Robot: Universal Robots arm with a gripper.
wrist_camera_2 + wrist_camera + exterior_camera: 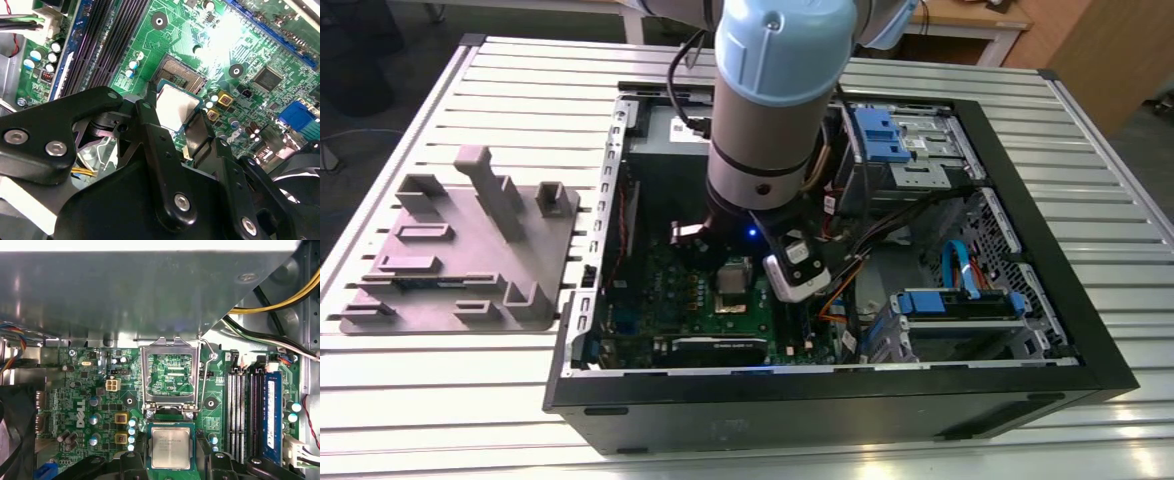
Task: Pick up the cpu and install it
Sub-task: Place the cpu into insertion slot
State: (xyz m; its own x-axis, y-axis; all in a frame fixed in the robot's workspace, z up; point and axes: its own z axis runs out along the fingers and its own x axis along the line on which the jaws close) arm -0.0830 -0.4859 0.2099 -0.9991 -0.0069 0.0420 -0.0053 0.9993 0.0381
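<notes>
**Nearly there — the cpu held over its open socket**

We find the cpu [171,447] pinched between the two black fingers [150,125] of the gripper [175,107], its pale metal lid facing up and level. The jaws are closed on it, open no wider than the chip itself, one finger against each of two opposite edges. That grip makes sense to us, as it leaves the lid and underside free and keeps the chip flat for a straight descent.

In the second wrist view the dark socket [179,74] shows just past the chip's far edge, partly covered by it, so we judge the cpu is held a little above the socket rather than seated. We cannot tell whether any part of it touches. The metal load plate [145,375] stands flipped up just beyond the chip, with board showing through its frame, which leaves the socket open to receive it.

Around this lies the green motherboard [90,390], with the memory slots [237,410] running alongside the socket at a short remove.

From the exterior view, the arm [767,110] reaches straight down into the open computer case [854,405] — a vertical approach that suits a part that must drop in square. The grey tray [454,260] with upright posts sits well apart on the slatted table [520,80], to the exterior view's left of the case.
</notes>
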